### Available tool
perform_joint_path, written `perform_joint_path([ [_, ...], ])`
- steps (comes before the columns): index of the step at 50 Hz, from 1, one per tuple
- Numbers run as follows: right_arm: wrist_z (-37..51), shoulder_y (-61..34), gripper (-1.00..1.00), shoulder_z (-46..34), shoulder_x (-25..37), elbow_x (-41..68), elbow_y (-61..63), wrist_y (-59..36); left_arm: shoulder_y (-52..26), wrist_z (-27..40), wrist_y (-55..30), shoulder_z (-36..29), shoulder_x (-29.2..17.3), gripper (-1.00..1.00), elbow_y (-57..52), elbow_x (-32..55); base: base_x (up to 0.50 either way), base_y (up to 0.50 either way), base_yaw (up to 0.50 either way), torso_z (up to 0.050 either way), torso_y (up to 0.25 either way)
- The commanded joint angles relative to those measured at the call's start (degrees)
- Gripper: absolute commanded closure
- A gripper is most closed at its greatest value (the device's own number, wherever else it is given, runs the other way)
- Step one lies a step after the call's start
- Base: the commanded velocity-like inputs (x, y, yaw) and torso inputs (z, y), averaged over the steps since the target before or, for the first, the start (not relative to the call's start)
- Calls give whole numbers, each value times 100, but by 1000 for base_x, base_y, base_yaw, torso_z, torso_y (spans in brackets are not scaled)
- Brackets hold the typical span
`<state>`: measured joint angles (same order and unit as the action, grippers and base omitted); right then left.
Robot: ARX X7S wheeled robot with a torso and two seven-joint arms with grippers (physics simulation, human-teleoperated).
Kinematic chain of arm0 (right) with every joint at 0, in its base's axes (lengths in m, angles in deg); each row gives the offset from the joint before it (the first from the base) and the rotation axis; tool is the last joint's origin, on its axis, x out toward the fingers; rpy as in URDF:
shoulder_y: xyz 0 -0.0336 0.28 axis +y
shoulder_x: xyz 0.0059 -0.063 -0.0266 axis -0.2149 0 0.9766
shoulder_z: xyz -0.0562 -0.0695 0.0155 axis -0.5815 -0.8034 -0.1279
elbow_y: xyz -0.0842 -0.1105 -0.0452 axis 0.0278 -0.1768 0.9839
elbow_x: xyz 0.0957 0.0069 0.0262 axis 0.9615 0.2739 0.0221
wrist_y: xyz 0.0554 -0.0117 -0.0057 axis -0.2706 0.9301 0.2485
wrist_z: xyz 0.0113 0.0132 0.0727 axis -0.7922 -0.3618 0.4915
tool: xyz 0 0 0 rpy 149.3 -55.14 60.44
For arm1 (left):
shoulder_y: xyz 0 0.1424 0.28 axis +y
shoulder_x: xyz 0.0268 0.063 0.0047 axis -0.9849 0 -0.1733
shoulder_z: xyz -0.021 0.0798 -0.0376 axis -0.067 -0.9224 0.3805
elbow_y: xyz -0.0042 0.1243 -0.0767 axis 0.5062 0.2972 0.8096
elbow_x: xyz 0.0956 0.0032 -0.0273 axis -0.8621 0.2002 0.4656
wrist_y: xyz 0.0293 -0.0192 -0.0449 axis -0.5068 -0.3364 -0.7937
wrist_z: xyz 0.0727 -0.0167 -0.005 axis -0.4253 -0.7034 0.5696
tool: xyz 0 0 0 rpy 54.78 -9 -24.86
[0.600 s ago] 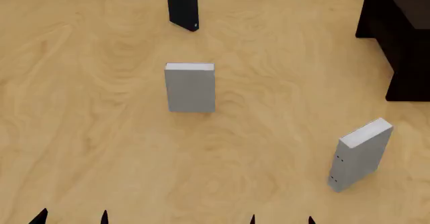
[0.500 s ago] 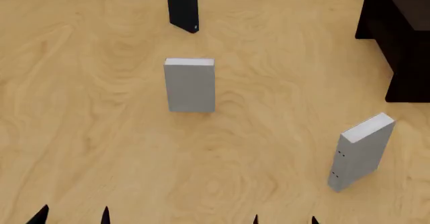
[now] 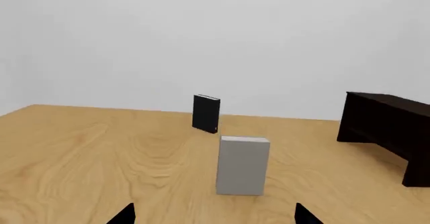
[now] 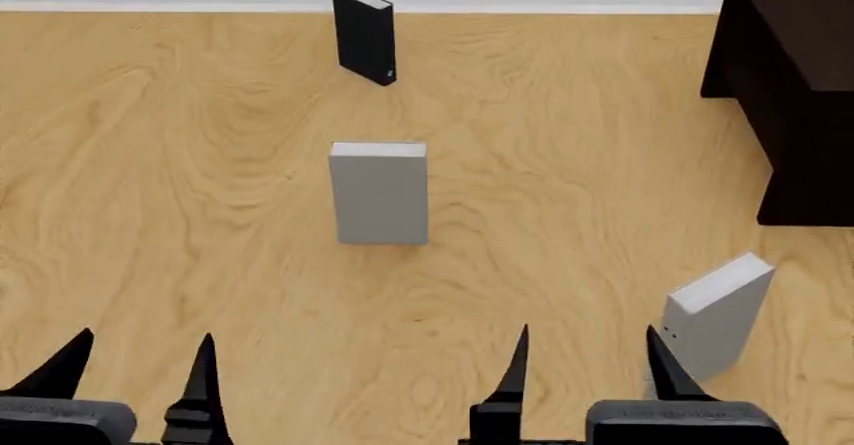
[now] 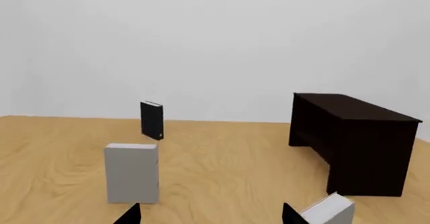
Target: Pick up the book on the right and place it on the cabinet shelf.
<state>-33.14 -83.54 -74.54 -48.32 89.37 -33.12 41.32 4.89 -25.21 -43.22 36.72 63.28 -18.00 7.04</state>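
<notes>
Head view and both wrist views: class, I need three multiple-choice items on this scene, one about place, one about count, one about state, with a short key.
1. Where does the dotted grey book stand?
A. Just beyond the right end effector
B. Inside the cabinet
C. Beside the black book

2. How many books stand on the floor?
A. Two
B. Three
C. Four

3. What is the state of the left end effector?
A. Shut on the plain grey book
B. Shut on nothing
C. Open, holding nothing

Key: 1 A, its corner shows right past the right fingertips in the head view. 2 B, one black and two grey. 3 C, its fingertips stand apart with only floor between them.
</notes>
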Motion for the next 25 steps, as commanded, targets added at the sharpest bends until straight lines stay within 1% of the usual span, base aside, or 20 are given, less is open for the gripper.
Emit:
perform_joint_path([
  [1,85,-578,-100,171,205,277,1048,-1077,-874,236,-1217,34,-127,-100,-868,395,0,0,0,50,0],
  [6,115,-927,-100,267,300,391,1343,-1552,-1201,332,-1360,9,-154,-100,-812,414,0,0,0,50,0],
  [9,137,-917,-100,377,287,492,1441,-1554,-1195,379,-1222,-107,-182,-100,-731,288,0,0,0,50,0],
  [11,105,-763,-100,268,344,388,1384,-1295,-1153,374,-1139,-264,-262,-100,-726,134,150,0,0,50,0],
  [12,111,-739,-100,284,337,414,1321,-1329,-1145,389,-1168,-257,-261,-100,-768,159,500,0,0,50,0],
  [14,35,-575,-100,472,235,635,1022,-971,-1157,339,-1159,-307,-280,-100,-743,194,500,0,0,50,0],
  [15,-7,-630,-100,312,355,505,905,-1094,-1149,337,-1133,-327,-283,-100,-736,192,500,0,0,50,0],
  [17,-19,-572,-100,462,303,646,908,-881,-1140,343,-1108,-342,-271,-100,-738,222,500,0,0,50,0],
  [18,-1,-596,-100,411,337,593,942,-934,-1099,405,-1037,-317,-235,-100,-736,212,500,0,0,50,0],
  [19,-10,-598,-100,383,356,581,937,-931,-1105,326,-1166,-341,-268,-100,-753,313,500,0,0,50,0],
  [23,27,-603,-100,362,362,579,911,-934,-1014,367,-1087,-427,-286,-100,-795,265,500,0,0,0,0],
  [25,29,-589,-100,348,377,592,948,-951,-958,390,-1210,-444,-324,-100,-954,297,500,0,0,0,0],
])
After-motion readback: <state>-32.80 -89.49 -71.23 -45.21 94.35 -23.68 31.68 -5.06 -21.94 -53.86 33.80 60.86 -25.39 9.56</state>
